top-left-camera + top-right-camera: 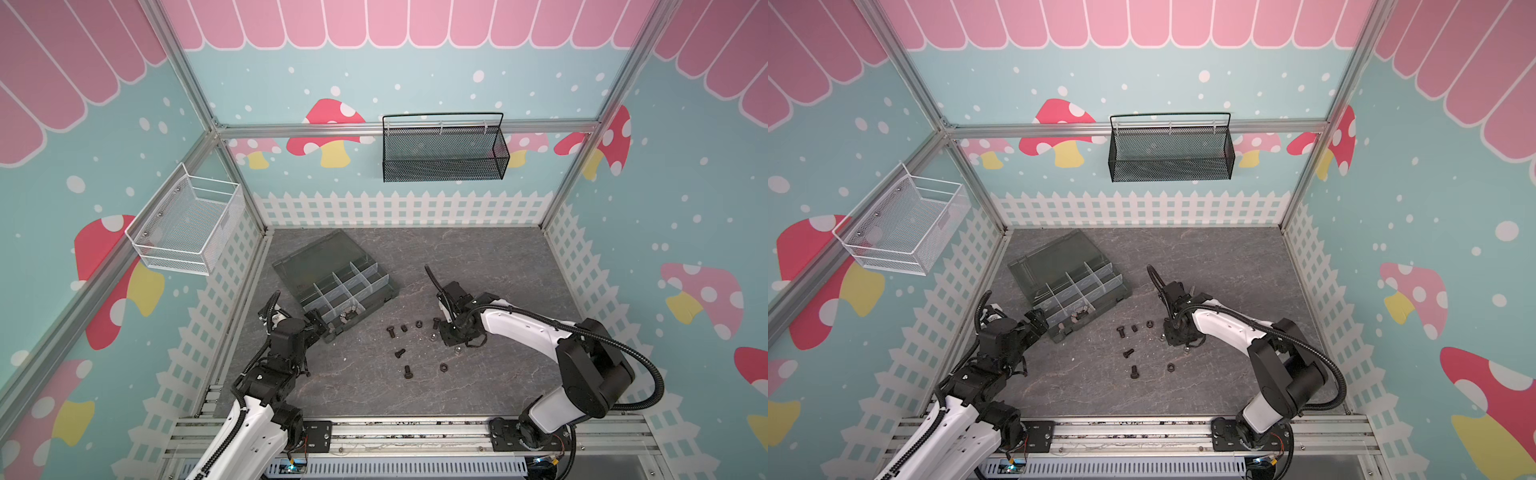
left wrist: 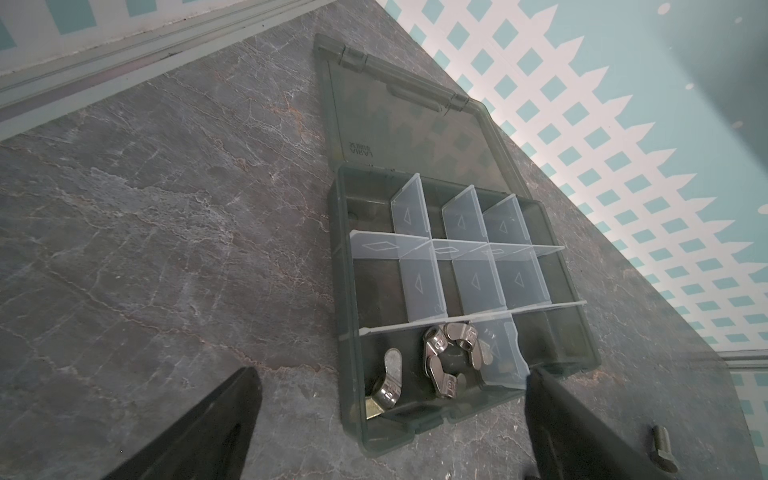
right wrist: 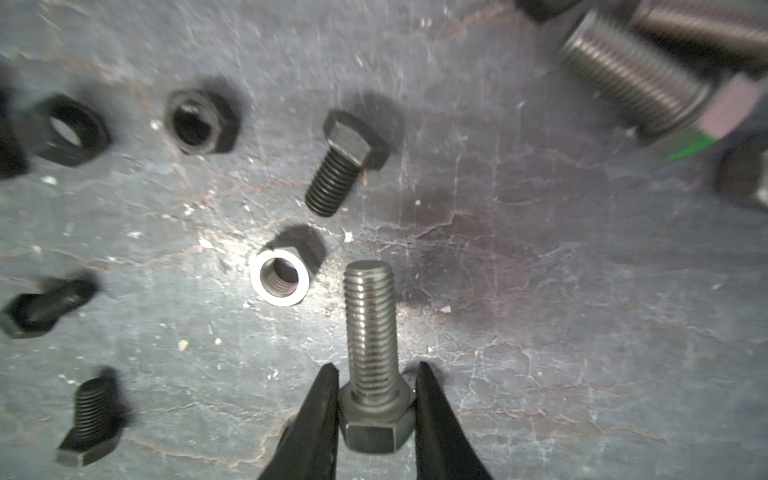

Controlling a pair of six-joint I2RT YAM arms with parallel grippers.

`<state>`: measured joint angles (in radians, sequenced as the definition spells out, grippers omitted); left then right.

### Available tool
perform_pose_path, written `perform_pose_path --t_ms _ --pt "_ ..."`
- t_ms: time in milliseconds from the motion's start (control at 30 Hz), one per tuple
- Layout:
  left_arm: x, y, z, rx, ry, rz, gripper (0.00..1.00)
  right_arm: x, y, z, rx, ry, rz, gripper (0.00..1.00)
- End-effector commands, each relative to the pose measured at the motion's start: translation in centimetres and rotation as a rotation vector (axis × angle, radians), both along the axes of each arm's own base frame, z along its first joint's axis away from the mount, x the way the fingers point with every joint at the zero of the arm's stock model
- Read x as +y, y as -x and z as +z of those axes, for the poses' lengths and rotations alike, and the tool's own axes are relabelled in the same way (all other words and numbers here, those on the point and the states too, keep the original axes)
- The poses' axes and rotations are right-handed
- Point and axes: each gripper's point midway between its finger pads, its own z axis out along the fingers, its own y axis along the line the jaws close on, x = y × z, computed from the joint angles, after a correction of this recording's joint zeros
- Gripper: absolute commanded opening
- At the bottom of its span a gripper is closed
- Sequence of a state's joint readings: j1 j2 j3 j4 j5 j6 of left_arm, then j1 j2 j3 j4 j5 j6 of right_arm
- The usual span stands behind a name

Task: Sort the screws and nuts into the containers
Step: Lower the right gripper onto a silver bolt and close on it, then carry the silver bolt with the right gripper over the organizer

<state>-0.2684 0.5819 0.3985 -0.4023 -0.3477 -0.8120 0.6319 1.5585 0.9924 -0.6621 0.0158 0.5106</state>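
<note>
The dark grey organizer box [image 2: 341, 291] lies on the table [image 1: 478, 395] with its lid [image 2: 415, 137] folded open behind it. Clear dividers cut it into small compartments. 1 compartment [image 2: 409, 376], in the row closest to the left gripper [image 1: 316, 323], holds a few silver wing nuts [image 2: 444, 357]; the other compartments show only bare floor. The left gripper has its fingers wide apart, holding nothing, just beside the box's corner. The right gripper [image 3: 376, 370] is clamped on the head of 1 silver screw [image 3: 371, 332], close to the table among loose black screws [image 1: 400, 353] and black nuts [image 1: 443, 367], near 1 silver nut [image 3: 279, 276].
</note>
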Motion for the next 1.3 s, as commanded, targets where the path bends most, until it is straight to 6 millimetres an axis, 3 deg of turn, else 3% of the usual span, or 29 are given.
perform_pose_path --t_ms 0,167,467,667,733,1033,1267 --pt "0.3 0.0 -0.7 0.006 0.022 0.026 1.0 2.1 -2.0 3.8 -0.109 -0.065 0.003 0.02" --pt "0.0 -0.2 -0.9 0.017 0.028 0.017 1.0 6.8 -4.2 6.0 -0.182 -0.184 0.092 0.02" --pt "-0.2 -0.4 -0.9 0.004 0.035 0.005 1.0 12.9 -9.2 7.1 -0.269 -0.274 0.106 0.01" --pt "-0.2 -0.4 -0.6 0.003 0.029 0.002 1.0 16.1 -11.5 7.3 -0.293 -0.342 0.084 0.02" --pt "-0.2 -0.4 -0.6 0.004 0.028 0.001 1.0 16.9 -12.0 6.3 -0.277 -0.349 0.077 0.02" --pt "-0.2 -0.5 -0.4 0.007 0.011 -0.008 1.0 19.1 -13.4 5.1 -0.249 -0.398 0.061 0.05" --pt "-0.2 -0.4 -0.6 0.009 0.009 -0.008 1.0 20.0 -13.9 4.1 -0.23 -0.419 0.057 0.14"
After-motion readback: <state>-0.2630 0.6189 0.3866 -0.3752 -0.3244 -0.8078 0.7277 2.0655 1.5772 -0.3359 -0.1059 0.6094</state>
